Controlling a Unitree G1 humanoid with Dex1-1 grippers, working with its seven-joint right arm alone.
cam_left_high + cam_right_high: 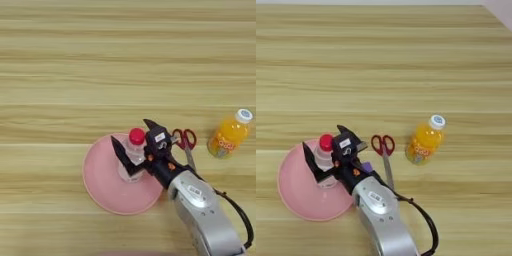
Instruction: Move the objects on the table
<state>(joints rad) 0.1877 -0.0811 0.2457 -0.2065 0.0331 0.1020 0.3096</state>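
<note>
**Clear bottle on pink plate, tool around it**

Clear bottle (133,152), red cap, stands upright on pink plate (102,180). Tool (131,141) fingers spread either side of it; contact unclear. Scissors (186,142) just right of the plate. Juice bottle (229,135) further right, on the bench (125,60).

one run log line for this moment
right gripper: open, fingers either side of red-cap bottle | bottle upright on pink plate | juice bottle, scissors untouched
</note>
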